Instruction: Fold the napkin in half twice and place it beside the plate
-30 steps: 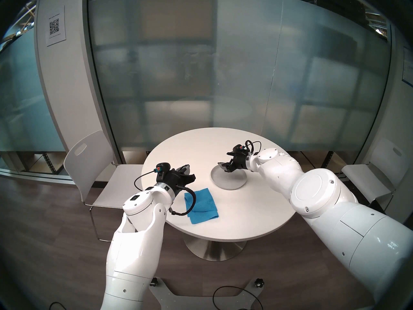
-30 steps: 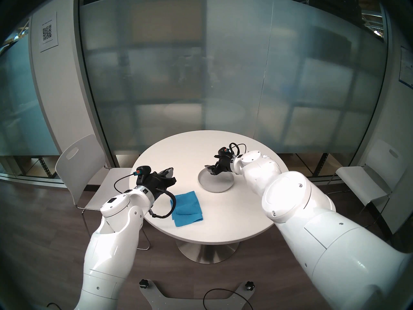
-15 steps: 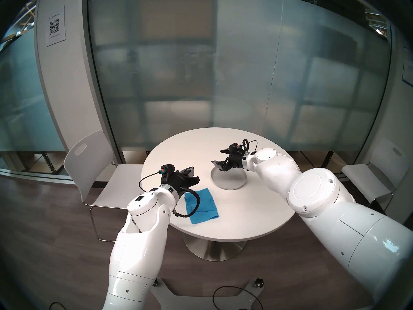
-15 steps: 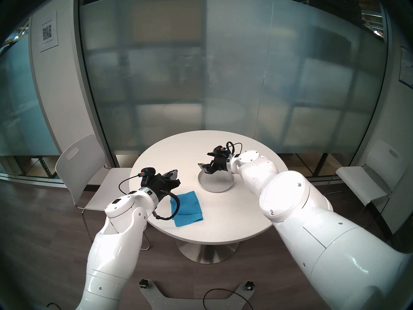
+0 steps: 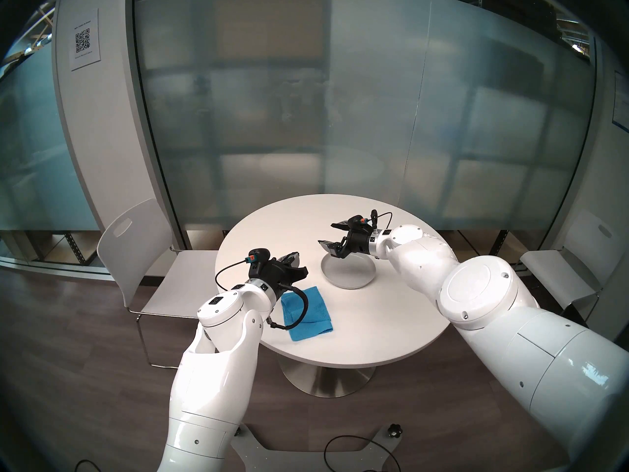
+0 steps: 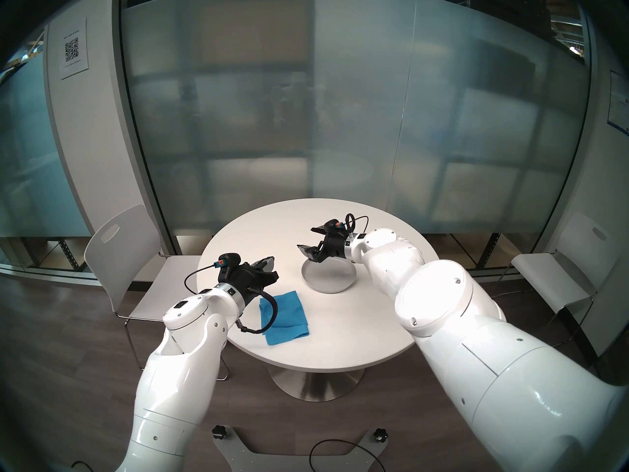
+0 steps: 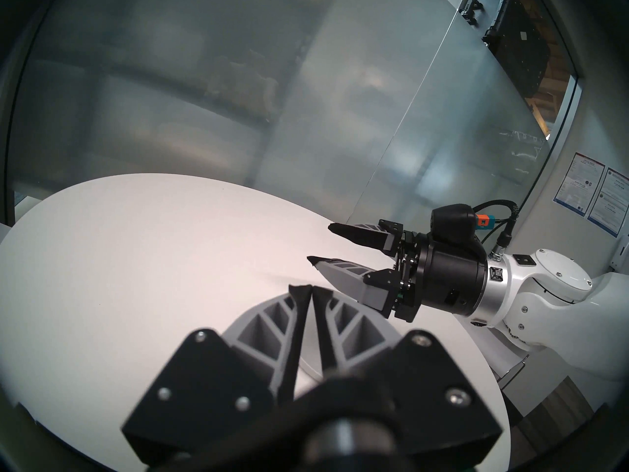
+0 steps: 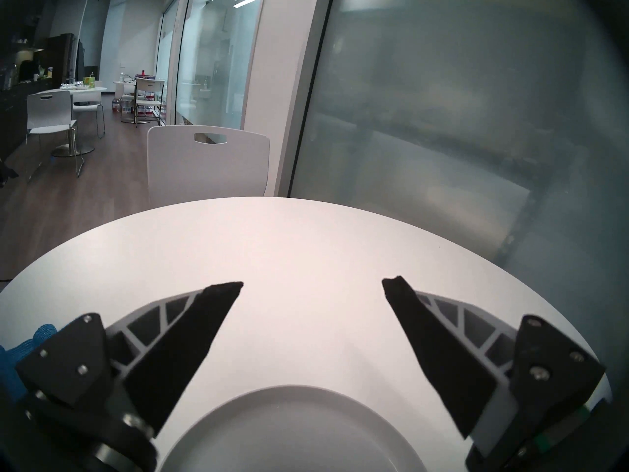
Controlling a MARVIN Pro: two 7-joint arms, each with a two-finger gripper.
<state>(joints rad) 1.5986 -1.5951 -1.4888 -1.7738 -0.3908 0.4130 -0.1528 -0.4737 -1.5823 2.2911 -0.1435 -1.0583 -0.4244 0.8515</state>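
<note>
Meanwhile, napkin folded, both grippers empty

Right gripper (image 8: 311, 284): fingers spread wide, above the plate's (image 5: 354, 280) far rim. Left gripper (image 7: 311, 289): tips almost touching, gripping nothing. Napkin (image 5: 315, 316) flat on table (image 5: 374, 331), below left fingertips, near plate.

- A round white table (image 5: 374, 325) stands on a brushed metal pedestal base (image 5: 326, 379).
- A white chair (image 5: 136, 253) with a slot in its back sits at the table's left; another white chair (image 5: 558, 273) sits at the right.
- Frosted glass panels (image 5: 306, 120) fill the far side.
- A sheet with a QR code (image 5: 85, 38) hangs on the far left wall.
- Dark wood-look floor (image 5: 85, 376) runs under everything, with a black cable (image 5: 357, 451) looped on it at the near edge.
</note>
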